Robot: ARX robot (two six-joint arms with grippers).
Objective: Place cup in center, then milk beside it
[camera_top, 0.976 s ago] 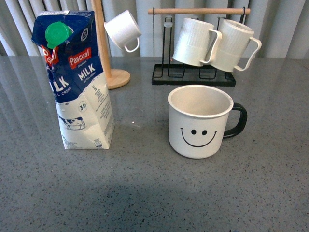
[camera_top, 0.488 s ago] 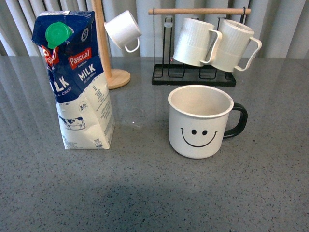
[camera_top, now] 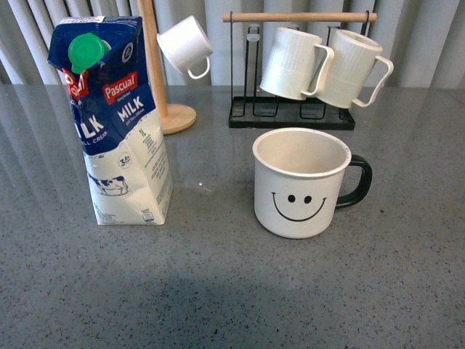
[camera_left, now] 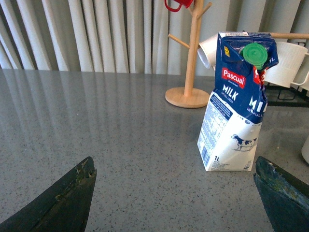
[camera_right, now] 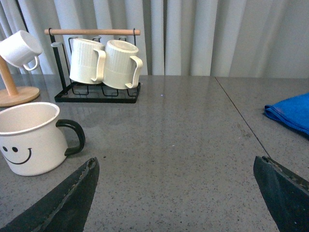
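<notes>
While left of the cup (camera_top: 301,185), "Pascual MILK" carton (camera_top: 120,138) upright; left tool (camera_left: 175,166), right tool (camera_right: 176,166) spread.

The grey speckled tabletop (camera_top: 232,291) fills the foreground, and its polished surface carries pale vertical reflections. Pleated off-white curtains (camera_left: 96,34) close off the rear. A straight seam (camera_right: 223,88) divides the tabletop toward the right. The lighting is even and diffuse.

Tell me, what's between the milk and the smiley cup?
Nothing: only bare table lies between the milk and the cup, in the front view.
</notes>
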